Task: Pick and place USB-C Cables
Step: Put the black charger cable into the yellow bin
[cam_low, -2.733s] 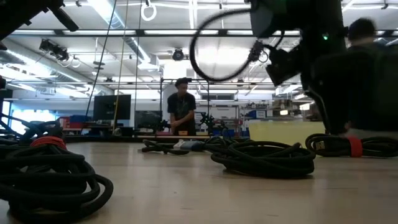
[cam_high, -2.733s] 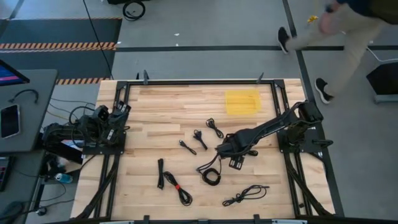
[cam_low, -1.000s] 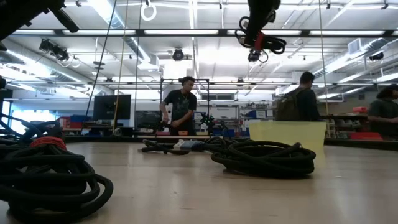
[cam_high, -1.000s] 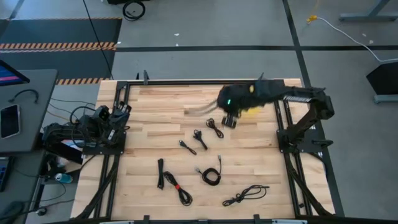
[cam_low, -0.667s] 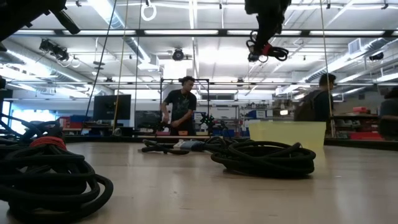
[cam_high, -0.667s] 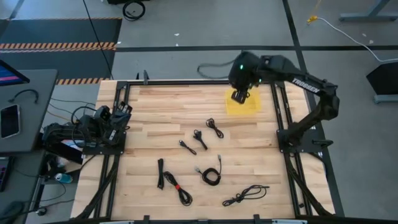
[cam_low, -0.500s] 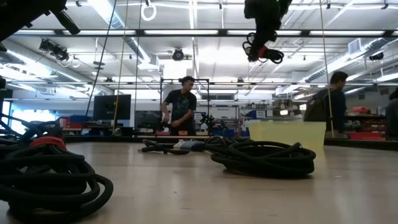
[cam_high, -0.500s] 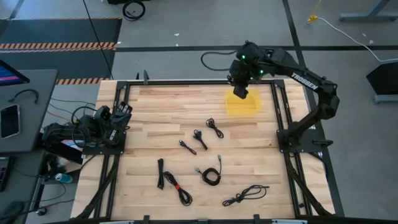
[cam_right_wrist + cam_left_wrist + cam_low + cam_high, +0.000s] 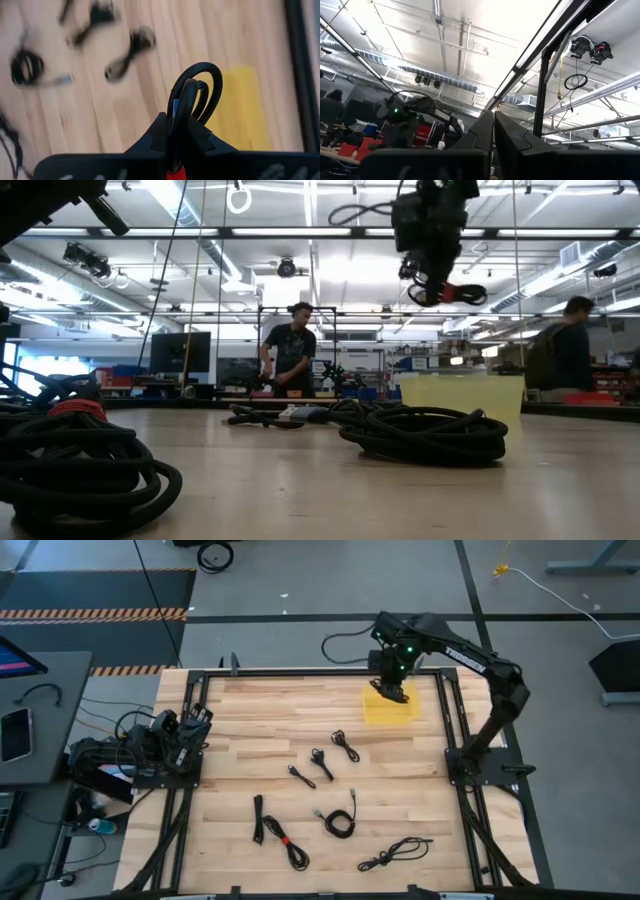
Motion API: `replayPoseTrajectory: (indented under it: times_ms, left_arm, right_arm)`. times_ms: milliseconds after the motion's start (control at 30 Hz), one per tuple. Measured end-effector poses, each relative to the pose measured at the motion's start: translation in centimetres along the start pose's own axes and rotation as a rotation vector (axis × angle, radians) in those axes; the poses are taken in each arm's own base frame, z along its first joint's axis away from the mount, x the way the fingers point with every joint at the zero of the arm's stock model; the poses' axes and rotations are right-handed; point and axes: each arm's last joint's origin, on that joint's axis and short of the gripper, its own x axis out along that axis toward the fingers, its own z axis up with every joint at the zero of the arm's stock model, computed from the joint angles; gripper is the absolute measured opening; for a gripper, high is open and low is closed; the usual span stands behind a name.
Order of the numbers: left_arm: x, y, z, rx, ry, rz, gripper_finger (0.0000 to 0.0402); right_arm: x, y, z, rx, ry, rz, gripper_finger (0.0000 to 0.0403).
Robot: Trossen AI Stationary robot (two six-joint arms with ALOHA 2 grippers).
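Note:
My right gripper point(image 9: 398, 690) hangs over the yellow bin point(image 9: 388, 708) at the table's far right, shut on a coiled black USB-C cable point(image 9: 448, 292) with a red tie. Several more black USB-C cables point(image 9: 340, 820) lie flat on the wooden table, around its middle and near side. In the low view two of them show as a large coil point(image 9: 425, 432) and a red-tied coil point(image 9: 70, 455). My left gripper point(image 9: 494, 131) is shut on nothing; its arm is parked at the table's left edge point(image 9: 168, 740), fingers pointing up at the ceiling. My right gripper pinches the coil's bundled loops point(image 9: 186, 102) between its two fingers, with the red tie point(image 9: 172, 175) down between them. The rounded loop ends point(image 9: 202, 75) stick out past the fingertips. The fingers come from above, and the cable hangs below them, clear of the bin.
The black frame rails point(image 9: 300, 672) run round the table's edges. A desk with a phone point(image 9: 15, 735) stands left of the table. People stand and walk in the room beyond the far edge point(image 9: 292, 355). Bare wood lies at the table's far left.
My right gripper has carried the cable from above the table's middle toward the far edge, and now hangs over the yellow bin. It has turned on the way. The cable stays lifted clear. The cables on the table have not moved.

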Motion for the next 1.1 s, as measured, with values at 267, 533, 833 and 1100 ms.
replayPoseTrajectory:
  times_ms: [267,533,833,1100]
  left_arm:
    - [0.0,0.0,0.0,0.000,0.000,0.000,0.0023]
    - [0.0,0.0,0.0,0.000,0.000,0.000,0.0023]
    - [0.0,0.0,0.0,-0.001,-0.001,-0.001,0.0023]
    - [0.0,0.0,0.0,-0.001,0.001,-0.001,0.0023]
  right_arm:
    - [2.4,-0.8,1.0,-0.061,0.083,0.014,0.0026]
    - [4.6,-1.4,1.9,-0.172,0.179,-0.056,0.0026]
    - [8.4,-2.1,-0.1,-0.167,0.258,-0.035,0.0026]
    - [11.8,-2.5,-3.2,-0.168,0.298,-0.026,0.0026]
